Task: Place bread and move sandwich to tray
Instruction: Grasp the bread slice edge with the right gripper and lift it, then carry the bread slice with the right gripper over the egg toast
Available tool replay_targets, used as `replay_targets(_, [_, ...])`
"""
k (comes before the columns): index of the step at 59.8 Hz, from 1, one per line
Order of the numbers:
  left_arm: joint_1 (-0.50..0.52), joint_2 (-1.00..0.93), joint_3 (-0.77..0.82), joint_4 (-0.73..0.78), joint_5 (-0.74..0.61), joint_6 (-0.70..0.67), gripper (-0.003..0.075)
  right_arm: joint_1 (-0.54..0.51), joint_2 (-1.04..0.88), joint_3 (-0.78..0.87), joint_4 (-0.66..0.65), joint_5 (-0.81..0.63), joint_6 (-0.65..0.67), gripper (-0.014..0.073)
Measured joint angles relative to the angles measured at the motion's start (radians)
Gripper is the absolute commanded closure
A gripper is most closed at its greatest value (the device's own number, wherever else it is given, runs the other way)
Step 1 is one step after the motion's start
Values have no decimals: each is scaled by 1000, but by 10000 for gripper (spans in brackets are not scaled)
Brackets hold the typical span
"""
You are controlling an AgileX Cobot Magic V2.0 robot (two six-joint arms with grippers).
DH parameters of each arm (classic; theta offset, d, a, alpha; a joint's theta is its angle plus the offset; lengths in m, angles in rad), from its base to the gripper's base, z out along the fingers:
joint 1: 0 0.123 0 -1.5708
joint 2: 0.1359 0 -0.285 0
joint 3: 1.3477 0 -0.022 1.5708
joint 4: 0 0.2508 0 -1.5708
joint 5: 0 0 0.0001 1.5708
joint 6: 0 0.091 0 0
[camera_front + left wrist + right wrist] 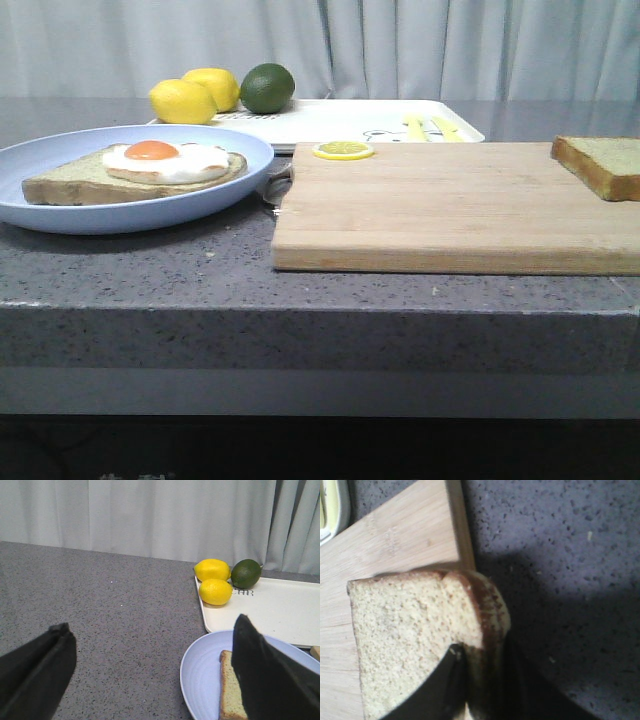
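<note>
Over at three o'clock on the wooden cutting board [450, 205], the bread [603, 163] lies flat, partly cut off by the edge of the front view. From the right wrist camera the right claw [475, 680] is down on it: one dark finger [442, 687] lies over the crumb and the other sits outside the crust, so it looks closed on the bread [415, 630] at one rounded corner, near the board's edge.

At nine o'clock the sandwich [140, 170], so far a single slice with a fried egg on top, rests on the pale blue plate [60, 215]. The tray [350, 122] waits at twelve o'clock behind the board, with two lemons [195, 97] and a lime [267, 88] at its left end. A lemon slice [343, 150] sits on the board's far edge.

The left claw [150, 670] is held nearly level with its fingers spread wide and nothing between them, well above the table.

To my eye the job now is carrying the bread across to the egg. A corner grip will let the slice droop, so I would lift it gently, keep it level, clear the plate rim, and lower it squarely so the yolk is covered and the egg is not shoved off.
</note>
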Motion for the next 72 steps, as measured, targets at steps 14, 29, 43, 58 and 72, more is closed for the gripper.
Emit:
replay_targets(14, [0,0,0,0,0,0,103,0,-7,0,35,18,0,654])
replay_targets(29, [0,0,0,0,0,0,103,0,-104,0,177,68,0,654])
replay_targets(43, [0,0,0,0,0,0,103,83,-174,20,421,97,-1,654])
replay_targets(58, [0,0,0,0,0,0,103,404,-177,36,607,6,-1,654])
replay_targets(72, [0,0,0,0,0,0,103,746,-171,38,746,-321,-1,654])
